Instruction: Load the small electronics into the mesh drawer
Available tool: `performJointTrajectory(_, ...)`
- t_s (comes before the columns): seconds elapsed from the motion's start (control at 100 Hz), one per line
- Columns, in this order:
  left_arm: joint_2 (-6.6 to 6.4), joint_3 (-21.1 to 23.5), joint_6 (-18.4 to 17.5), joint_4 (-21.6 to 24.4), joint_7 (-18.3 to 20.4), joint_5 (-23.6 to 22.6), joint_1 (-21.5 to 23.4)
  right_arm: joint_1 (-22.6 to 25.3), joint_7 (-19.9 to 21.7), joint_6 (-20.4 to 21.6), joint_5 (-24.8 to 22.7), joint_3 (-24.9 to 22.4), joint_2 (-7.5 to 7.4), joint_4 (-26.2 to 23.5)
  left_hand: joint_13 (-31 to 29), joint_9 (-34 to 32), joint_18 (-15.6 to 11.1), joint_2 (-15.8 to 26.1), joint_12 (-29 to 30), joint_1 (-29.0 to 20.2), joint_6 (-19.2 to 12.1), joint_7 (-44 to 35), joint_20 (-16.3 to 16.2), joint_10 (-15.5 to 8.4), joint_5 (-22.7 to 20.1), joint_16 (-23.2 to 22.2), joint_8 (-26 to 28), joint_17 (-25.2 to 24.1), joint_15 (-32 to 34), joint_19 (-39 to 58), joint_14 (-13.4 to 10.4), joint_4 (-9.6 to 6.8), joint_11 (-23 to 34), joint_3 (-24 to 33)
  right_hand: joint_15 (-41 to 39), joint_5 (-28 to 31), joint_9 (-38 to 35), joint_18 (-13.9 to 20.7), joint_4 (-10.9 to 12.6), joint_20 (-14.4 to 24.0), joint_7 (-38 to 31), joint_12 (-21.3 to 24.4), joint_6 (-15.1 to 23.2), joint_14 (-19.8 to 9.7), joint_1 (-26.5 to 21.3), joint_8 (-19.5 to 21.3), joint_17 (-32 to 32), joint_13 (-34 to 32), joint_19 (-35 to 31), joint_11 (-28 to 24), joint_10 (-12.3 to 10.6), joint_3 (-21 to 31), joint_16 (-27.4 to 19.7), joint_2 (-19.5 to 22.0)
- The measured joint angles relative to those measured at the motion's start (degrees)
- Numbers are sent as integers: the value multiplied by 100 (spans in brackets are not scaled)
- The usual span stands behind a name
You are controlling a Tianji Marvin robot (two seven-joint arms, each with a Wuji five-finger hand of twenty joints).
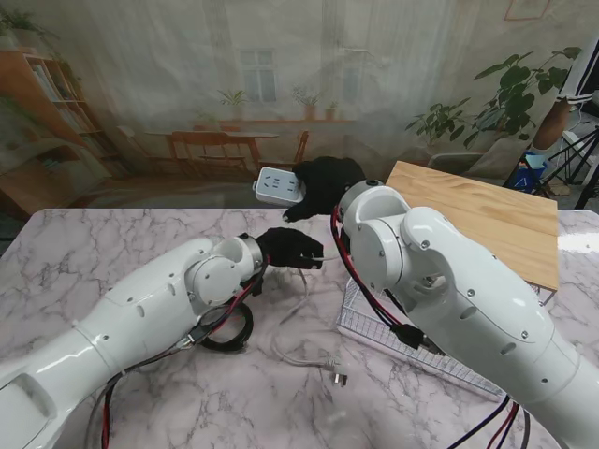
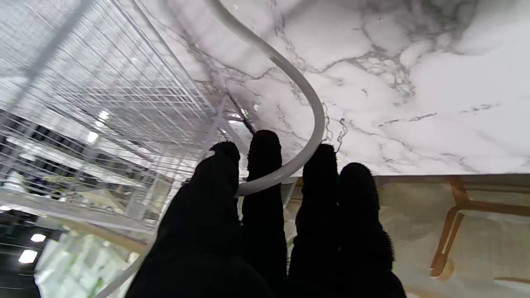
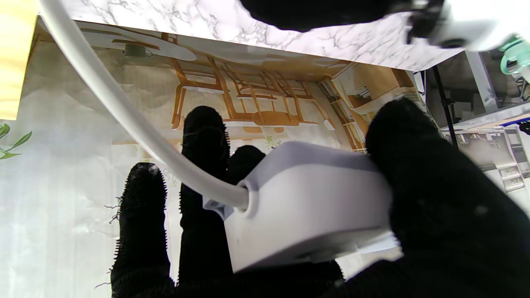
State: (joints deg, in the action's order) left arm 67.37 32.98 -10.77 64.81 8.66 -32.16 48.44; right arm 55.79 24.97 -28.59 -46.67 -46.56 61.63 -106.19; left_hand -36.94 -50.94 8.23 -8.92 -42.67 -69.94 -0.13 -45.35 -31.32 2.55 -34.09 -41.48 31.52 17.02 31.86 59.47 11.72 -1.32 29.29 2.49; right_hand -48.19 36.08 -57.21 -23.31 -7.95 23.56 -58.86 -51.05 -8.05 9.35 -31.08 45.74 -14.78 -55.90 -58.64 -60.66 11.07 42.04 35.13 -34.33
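A wooden board (image 1: 487,217) lies over the drawer (image 1: 393,341). Right hand (image 1: 323,184) grips the strip (image 1: 279,186) aloft; left hand (image 1: 290,247) is half open around its cord (image 1: 298,313).

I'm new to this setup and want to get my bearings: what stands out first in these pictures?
The right hand holds a white power strip up in the air at the far side of the marble table. Its white cable hangs down and passes through the left hand, beside the mesh drawer on the right.
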Motion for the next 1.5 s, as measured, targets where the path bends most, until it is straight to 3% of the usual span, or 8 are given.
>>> performJointTrajectory(0.09, -271, 580, -444, 533, 151, -461, 436, -2, 60, 24, -85, -20, -16, 8, -131, -66, 65, -13, -241, 0, 1, -36, -78, 9, 2, -246, 251, 62, 187, 137, 35, 0, 207, 1, -2, 0, -3, 0, 0, 0, -1, -1, 0, 0, 0, -19, -22, -1, -4, -12, 1, 0, 0, 0)
performJointTrajectory(0.18, -448, 1141, -815, 915, 198, -743, 879, -25, 89, 32, -119, -21, -23, 55, -161, -77, 104, -15, -403, 0, 1, -42, -154, 62, 2, -450, 414, 93, 343, 260, 72, 0, 346, 2, -2, 0, -4, 1, 0, 0, -1, -1, 0, 0, 0, -20, -23, -2, -4, -15, 1, 0, 0, 0)
performJointTrajectory(0.33, -609, 2028, -1137, 1492, 287, -1031, 1601, -54, 87, 26, -148, -27, -24, 150, -227, -140, 210, -75, -601, 3, 1, -42, -287, 199, -45, -684, 593, 140, 508, 411, 153, 18, 469, 43, -2, 0, -5, 2, 0, 0, -1, -1, 0, 0, 0, -75, -24, -2, -4, -16, 1, 0, 0, 0)
performJointTrajectory(0.45, -677, 2492, -1427, 1850, 290, -1075, 1997, -62, 87, 38, -200, -31, -27, 183, -292, -151, 224, -76, -631, 4, 1, -42, -299, 279, -45, -784, 701, 199, 603, 461, 158, 20, 573, 43, -2, 44, -73, 2, 2, 0, 13, -1, 0, 0, 0, -179, -24, -19, -4, -17, 1, -77, 0, 0)
performJointTrajectory(0.82, -764, 3331, -2019, 2665, 361, -1072, 2542, -108, 89, 61, -300, 1, -28, 297, -839, -361, 394, -76, -419, 6, 1, -46, -421, 285, -46, -973, 897, 707, 902, 789, 218, 22, 819, 44, -2, 115, -192, 4, 3, 1, 146, -1, 0, 1, 0, -327, -100, -145, -37, -17, 3, -151, 0, 0)
performJointTrajectory(0.99, -771, 3669, -2148, 2989, 393, -1013, 2733, -78, 201, 336, -534, -31, -44, 367, -1288, -438, 496, -76, -398, 6, -10, -46, -421, 285, -46, -973, 899, 1107, 982, 1008, 228, 72, 996, 44, -2, 170, -242, 6, 4, 1, 219, -1, 0, 2, 0, -328, -110, -203, -48, -17, 3, -180, 0, -2)
performJointTrajectory(1.27, -800, 4203, -2369, 3495, 531, -930, 2889, -8, 301, 488, -581, 10, -93, 480, -2092, -582, 713, -76, -424, 6, -30, -36, -423, 290, -46, -1106, 899, 1957, 1991, 2115, 242, 73, 1560, 43, -2, 171, -249, 9, 4, 1, 221, -1, 0, 3, 0, -330, -116, -207, -53, -30, 3, -181, 0, -2)
performJointTrajectory(1.5, -833, 4395, -2484, 3604, 566, -1095, 2777, 15, 83, 415, -362, 90, -86, 584, -2158, -649, 723, -76, -537, 8, -68, -36, -423, 292, -46, -1110, 899, 2056, 2245, 2324, 227, 73, 1700, 34, -2, 175, -300, 12, 4, 1, 222, -3, 0, 4, 0, -331, -126, -269, -63, -36, 3, -185, 0, -2)
